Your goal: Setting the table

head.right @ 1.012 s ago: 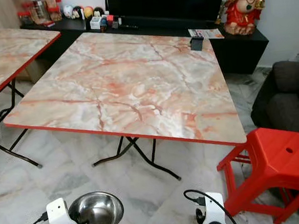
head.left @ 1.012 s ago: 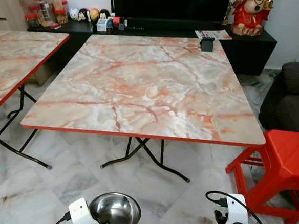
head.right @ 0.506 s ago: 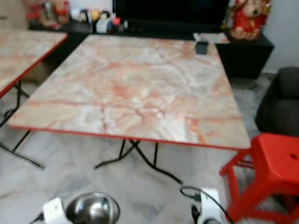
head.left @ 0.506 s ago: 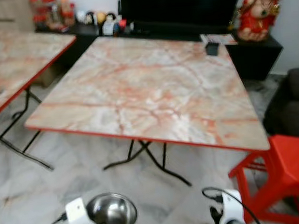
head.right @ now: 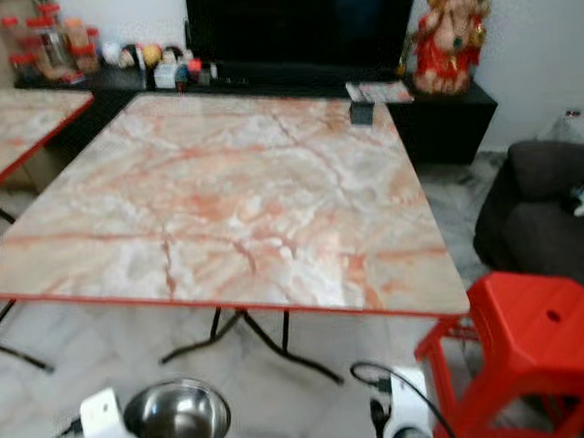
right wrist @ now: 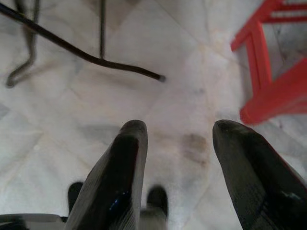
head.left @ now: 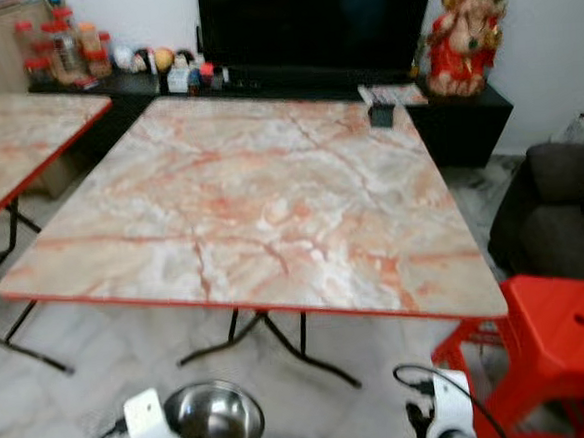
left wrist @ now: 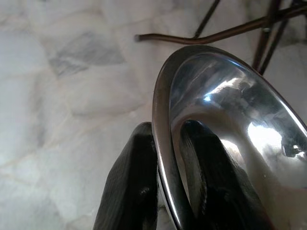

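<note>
You have no readable writing or brand here; the jars (head.left: 59, 45) and small items on the dark cabinet (head.left: 465, 117) are too blurred to make out. Your left gripper (left wrist: 165, 158) has its jaws clamped on the rim of the steel bowl (head.left: 214, 421), one black finger (left wrist: 132, 187) outside the wall and the other inside it. The bowl is held low in front of you, above the pale marble floor (head.left: 84, 394), short of the near red edge of the marble-patterned surface (head.left: 251, 202). Your right gripper (right wrist: 177, 143) hangs over the floor with its jaws well apart and nothing between them, near the red plastic stool (head.left: 562, 345) and the black folding legs (right wrist: 72, 48). A small dark object (head.left: 381, 115) sits at the surface's far edge. A second marbled surface (head.left: 16, 148) stands to your left, and a red and gold statue (head.left: 465, 41) stands on the cabinet beside the black screen (head.left: 313, 22).
</note>
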### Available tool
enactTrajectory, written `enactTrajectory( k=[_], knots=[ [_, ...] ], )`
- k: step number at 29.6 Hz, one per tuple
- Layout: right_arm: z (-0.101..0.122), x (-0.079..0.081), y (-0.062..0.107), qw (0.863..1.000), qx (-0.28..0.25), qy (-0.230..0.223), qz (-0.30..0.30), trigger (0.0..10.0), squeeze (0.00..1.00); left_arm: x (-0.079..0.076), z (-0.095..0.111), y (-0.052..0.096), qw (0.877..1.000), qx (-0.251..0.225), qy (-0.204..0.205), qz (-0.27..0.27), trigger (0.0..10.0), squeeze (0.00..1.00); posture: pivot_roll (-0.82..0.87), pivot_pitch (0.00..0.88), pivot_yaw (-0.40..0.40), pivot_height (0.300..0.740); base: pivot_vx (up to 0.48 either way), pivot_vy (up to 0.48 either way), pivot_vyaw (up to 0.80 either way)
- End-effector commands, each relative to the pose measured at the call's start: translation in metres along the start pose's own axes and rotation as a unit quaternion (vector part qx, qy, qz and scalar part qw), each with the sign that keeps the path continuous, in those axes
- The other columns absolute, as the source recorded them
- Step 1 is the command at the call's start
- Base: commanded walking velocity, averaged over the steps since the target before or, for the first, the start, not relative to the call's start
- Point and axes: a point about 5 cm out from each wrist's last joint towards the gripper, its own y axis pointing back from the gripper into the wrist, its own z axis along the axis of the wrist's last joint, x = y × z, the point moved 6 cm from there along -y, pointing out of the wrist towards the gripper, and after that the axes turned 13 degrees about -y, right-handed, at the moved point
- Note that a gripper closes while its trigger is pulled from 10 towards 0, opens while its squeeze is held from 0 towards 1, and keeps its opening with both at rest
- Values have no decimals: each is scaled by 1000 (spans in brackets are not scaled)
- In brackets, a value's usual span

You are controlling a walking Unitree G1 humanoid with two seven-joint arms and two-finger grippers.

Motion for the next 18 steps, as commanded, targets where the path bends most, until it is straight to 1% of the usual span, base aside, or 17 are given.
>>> enactTrajectory(
  k=[1, 2, 3, 5, 6, 7, 9, 11, 12, 13, 14, 15, 17, 18],
  knots=[
    [2, -7, 1, 1000, -2, -1, -8, 10000, 0, -2, -5, 2, 1000, 4, 0, 6, 10000, 0, 23, 0, -80, 740, 0, 0, 0],
    [2, -7, 1, 1000, -2, -1, -8, 10000, 0, -2, -5, 2, 1000, 4, 0, 6, 10000, 0, 23, 0, -80, 740, 0, 0, 0],
    [2, -7, 1, 1000, -2, -1, -8, 10000, 0, 2, -5, 2, 1000, 1, -7, 17, 10000, 0, 29, 0, -83, 740, 0, 0, 0],
    [2, -6, 0, 1000, -1, 0, -6, 10000, 0, 14, -2, 3, 999, -12, -8, 44, 10000, 0, 32, 0, -87, 740, 0, 0, 0],
    [2, -6, 0, 1000, -1, 1, -6, 10000, 0, 29, 4, 4, 996, -30, 7, 79, 10000, 0, 32, 0, -87, 740, 0, 0, 0],
    [2, -6, 0, 1000, -1, 1, -6, 10000, 0, 33, 6, 4, 995, -34, 12, 88, 10000, 0, 38, 0, -92, 740, 0, 0, 0],
    [3, -6, 0, 1000, -1, 3, -6, 10000, 0, 50, 15, 6, 990, -56, 20, 125, 10000, 0, 46, 0, -98, 740, 0, 0, 0],
    [3, -7, 0, 1000, -1, 4, -5, 10000, 0, 61, 22, 7, 986, -69, 25, 149, 10000, 0, 46, 0, -98, 740, 0, 0, 0],
    [3, -7, 0, 1000, -1, 4, -5, 10000, 0, 61, 22, 7, 986, -69, 25, 149, 10000, 0, 46, 0, -98, 740, 0, 0, 0],
    [3, -7, 0, 1000, 0, 5, -6, 10000, 0, 76, 33, 11, 979, -93, 30, 180, 10000, 0, 53, 0, -102, 740, 0, 0, 0],
    [3, -7, 0, 1000, 0, 7, -6, 10000, 0, 87, 41, 14, 972, -112, 33, 203, 10000, 0, 53, 0, -102, 740, 0, 0, 0],
    [4, -7, 0, 1000, 0, 7, -6, 10000, 0, 97, 48, 17, 966, -127, 41, 223, 10000, 0, 59, 0, -104, 740, 0, 0, 0],
    [4, -7, 0, 1000, 0, 9, -6, 10000, 0, 112, 58, 22, 954, -149, 39, 256, 10000, 0, 65, 0, -107, 740, 0, 0, 0],
    [4, -7, 0, 1000, 0, 10, -5, 10000, 0, 121, 66, 27, 945, -165, 40, 278, 10000, 0, 67, 0, -108, 740, 0, 0, 0]
  ],
)
